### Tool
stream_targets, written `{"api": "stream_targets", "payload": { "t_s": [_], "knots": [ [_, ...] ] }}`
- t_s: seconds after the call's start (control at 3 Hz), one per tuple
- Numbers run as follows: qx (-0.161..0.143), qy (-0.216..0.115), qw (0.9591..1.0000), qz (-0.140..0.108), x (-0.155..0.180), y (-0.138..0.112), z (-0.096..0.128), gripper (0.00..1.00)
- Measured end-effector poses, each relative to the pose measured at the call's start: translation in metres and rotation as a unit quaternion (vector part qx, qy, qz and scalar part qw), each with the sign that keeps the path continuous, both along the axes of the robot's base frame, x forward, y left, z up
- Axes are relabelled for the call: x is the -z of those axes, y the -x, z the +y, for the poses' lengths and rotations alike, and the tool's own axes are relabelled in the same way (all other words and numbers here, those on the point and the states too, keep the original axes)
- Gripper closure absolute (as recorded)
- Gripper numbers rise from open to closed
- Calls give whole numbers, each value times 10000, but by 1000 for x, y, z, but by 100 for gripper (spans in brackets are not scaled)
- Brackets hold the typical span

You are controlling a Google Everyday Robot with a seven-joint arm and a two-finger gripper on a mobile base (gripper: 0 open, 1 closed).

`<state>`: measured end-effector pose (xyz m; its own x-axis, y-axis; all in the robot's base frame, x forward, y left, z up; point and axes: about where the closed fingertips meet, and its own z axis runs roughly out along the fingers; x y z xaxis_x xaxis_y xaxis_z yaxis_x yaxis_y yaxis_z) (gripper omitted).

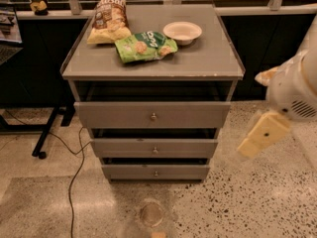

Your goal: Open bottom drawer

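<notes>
Grey wood, flat front: the bottom drawer is recorded as the lowest and slimmest of three in the cabinet, just above the speckled floor. Its small round knob is set at mid-front. The front's long axis runs left to right across the view, so a pull is judged to go straight out toward the camera.

The gripper is taken to be the white and cream form at the right of the view, beside the cabinet. This identification is noted as uncertain. It is released, and nothing is seen to be grasped.

Key relation: the drawer lies to the left of the gripper, farther from the camera. The knob is out of line with it, well toward the left. The two are apart, with bare floor between them and no contact.

The gripper is seen well off to the right, clear of all three fronts.

Judgement: the reach has begun. A move to the left and a forward advance at knob height are called for, and the mid-sized drawer just above is to be avoided.
</notes>
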<state>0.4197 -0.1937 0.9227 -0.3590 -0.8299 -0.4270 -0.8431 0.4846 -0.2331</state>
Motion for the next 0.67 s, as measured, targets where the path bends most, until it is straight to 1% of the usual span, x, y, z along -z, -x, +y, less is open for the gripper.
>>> {"api": "stream_targets", "payload": {
  "t_s": [0.33, 0.67],
  "knots": [
    [199, -440, 9987, -154, 36, -12, 25, 0],
    [257, -777, 9958, -400, 88, -56, 56, 0]
  ]
}}
